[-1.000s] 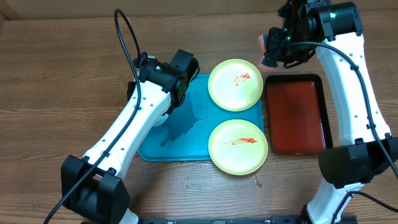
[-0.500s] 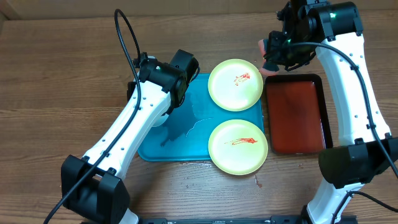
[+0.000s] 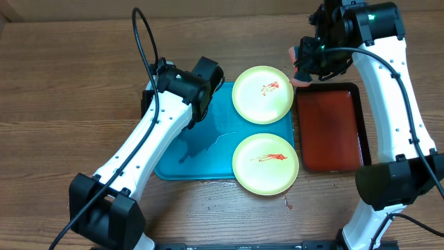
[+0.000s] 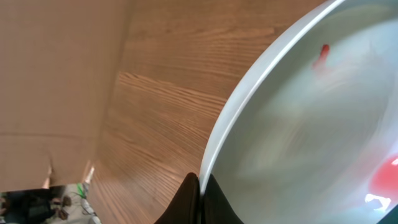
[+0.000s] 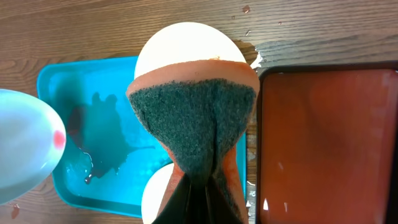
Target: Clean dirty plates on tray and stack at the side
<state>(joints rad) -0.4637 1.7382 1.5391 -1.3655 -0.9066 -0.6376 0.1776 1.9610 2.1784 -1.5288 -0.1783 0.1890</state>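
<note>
We see right gripper (image 5: 198, 193) pinching sponge (image 5: 193, 118); white plate (image 5: 22, 143), rim pinched by left gripper (image 4: 199, 185), lies to sponge's left, across the tray (image 5: 93, 81).

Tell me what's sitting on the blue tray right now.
On the tray: far plate and near plate, both red-smeared, plus a water puddle. The left arm hides the far-left corner.

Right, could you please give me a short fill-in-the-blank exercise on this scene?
The right gripper is shut on a ___.
The left gripper grips the white plate by its ___.
___ yellow-green plates rest on the teal tray.
Missing: sponge; rim; two.
</note>
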